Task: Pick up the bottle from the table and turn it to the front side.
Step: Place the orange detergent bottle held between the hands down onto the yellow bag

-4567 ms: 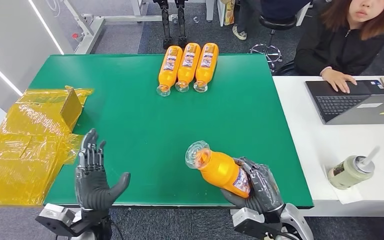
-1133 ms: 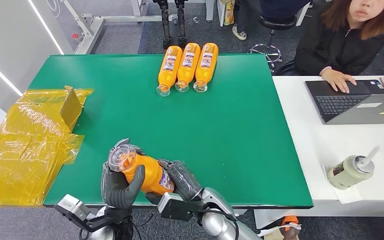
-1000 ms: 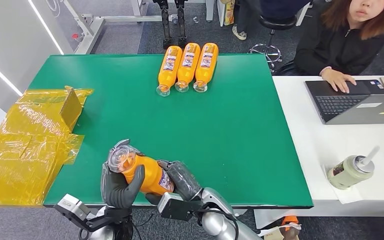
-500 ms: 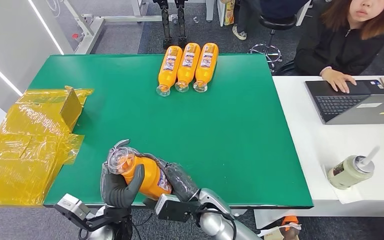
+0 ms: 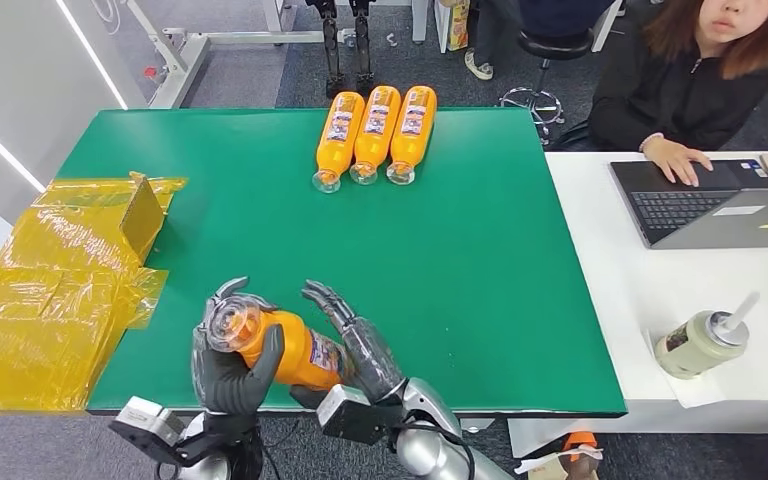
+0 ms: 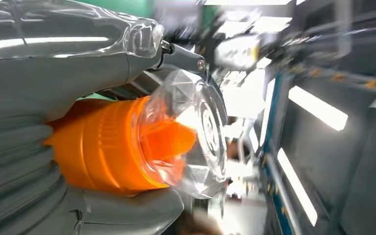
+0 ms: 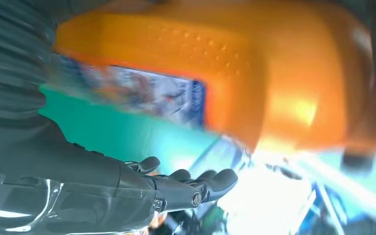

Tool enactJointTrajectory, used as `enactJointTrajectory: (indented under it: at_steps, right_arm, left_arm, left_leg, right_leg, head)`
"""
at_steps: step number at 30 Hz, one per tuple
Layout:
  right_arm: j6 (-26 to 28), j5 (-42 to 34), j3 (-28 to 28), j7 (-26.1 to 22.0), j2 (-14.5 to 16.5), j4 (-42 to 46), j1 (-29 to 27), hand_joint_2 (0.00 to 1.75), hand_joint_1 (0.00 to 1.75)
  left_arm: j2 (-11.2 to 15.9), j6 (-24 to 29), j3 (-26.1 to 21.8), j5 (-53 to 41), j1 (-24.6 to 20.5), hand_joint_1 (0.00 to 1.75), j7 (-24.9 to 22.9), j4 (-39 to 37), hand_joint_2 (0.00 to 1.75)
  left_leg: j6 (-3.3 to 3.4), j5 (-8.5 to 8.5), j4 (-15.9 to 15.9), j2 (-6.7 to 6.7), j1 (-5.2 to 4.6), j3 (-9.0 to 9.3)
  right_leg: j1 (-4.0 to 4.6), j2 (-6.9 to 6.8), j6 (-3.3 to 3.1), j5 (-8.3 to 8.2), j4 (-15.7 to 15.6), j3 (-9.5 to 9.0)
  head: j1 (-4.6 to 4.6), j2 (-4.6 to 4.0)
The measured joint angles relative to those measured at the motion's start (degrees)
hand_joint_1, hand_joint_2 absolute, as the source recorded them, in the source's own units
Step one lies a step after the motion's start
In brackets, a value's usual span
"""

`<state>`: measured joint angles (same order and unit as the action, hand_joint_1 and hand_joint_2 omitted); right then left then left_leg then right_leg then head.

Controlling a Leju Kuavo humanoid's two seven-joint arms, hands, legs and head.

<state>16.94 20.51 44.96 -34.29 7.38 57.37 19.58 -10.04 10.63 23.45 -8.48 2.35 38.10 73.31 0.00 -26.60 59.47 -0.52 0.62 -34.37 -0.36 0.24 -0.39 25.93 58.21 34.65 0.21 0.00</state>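
Leftmost, crumpled yellow plastic sheeting [image 5: 50, 290] with a small cardboard piece [image 5: 143, 215] spills over the edge of the green table [image 5: 480, 250]. Near the table's front edge, the left hand [image 5: 228, 362] wraps the neck end of the orange bottle [image 5: 285, 348], thumb across the front and fingers curled behind; its palm is hidden by the bottle. In the left wrist view the clear faceted cap [image 6: 196, 132] sits between thumb and fingers, the background blurred. Just beside it, the right hand [image 5: 358, 340] has its fingers straightened and spread, lying along the bottle's label end; whether the palm touches the bottle is hard to make out. The right wrist view shows the bottle [image 7: 210, 73] close but smeared, label unreadable. Farther back, three orange bottles [image 5: 375, 135] lie side by side. At right, a person [image 5: 705, 80], cut off by the frame, rests a hand on a laptop [image 5: 710, 205]; a cup with a straw [image 5: 705, 342] stands nearby.
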Motion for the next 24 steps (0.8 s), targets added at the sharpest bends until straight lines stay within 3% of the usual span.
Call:
enactJointTrajectory:
  at_steps: [3, 8, 13, 19, 24]
  right_arm:
    - [3.36, -1.98, -0.64, -1.26, 0.03, 1.93, -0.9, 1.75, 0.0]
    - [5.66, -3.07, -1.07, -2.17, -0.25, 5.92, -3.08, 1.75, 0.0]
    - [6.02, -2.99, -1.07, -2.07, -0.62, 8.17, -4.29, 1.75, 0.0]
    - [5.68, -2.64, -1.07, -0.86, -1.02, 10.79, -5.16, 1.75, 0.0]
    - [5.24, -2.66, -1.07, -0.52, -1.93, 12.62, -5.94, 1.75, 0.0]
  left_arm:
    - [1.03, 4.85, -2.7, -4.75, -1.04, 1.75, 0.58, 2.39, 1.75]
    - [2.92, 7.15, -8.34, -7.33, -2.22, 1.75, 0.86, 6.43, 1.75]
    - [4.11, 10.36, -10.69, -10.77, -2.58, 1.75, 1.15, 8.06, 1.75]
    - [8.49, 23.3, -12.23, -32.26, -5.4, 1.75, -3.82, 5.63, 1.75]
    - [11.96, 27.85, -12.62, -41.77, -8.62, 1.75, -6.14, -1.41, 1.75]
  left_leg:
    - [-0.01, 0.0, 0.0, 0.0, 0.01, 0.02]
    - [-0.03, 0.02, -0.02, 0.01, 0.02, 0.04]
    - [-0.03, 0.02, -0.02, 0.01, 0.01, 0.03]
    - [-0.04, 0.03, -0.02, 0.02, 0.01, 0.05]
    - [-0.09, 0.06, -0.03, 0.06, 0.02, 0.06]
  right_leg:
    - [0.0, 0.01, 0.0, 0.0, 0.02, 0.0]
    - [0.01, 0.01, -0.01, 0.0, 0.04, 0.0]
    - [0.01, 0.02, -0.01, 0.0, 0.03, 0.0]
    - [0.01, 0.02, -0.01, 0.0, 0.03, -0.01]
    - [0.01, 0.07, -0.06, -0.04, 0.04, 0.02]
  head:
    - [-0.01, 0.0]
    - [-0.02, 0.0]
    - [0.01, 0.0]
    - [0.0, 0.0]
    - [-0.01, 0.0]
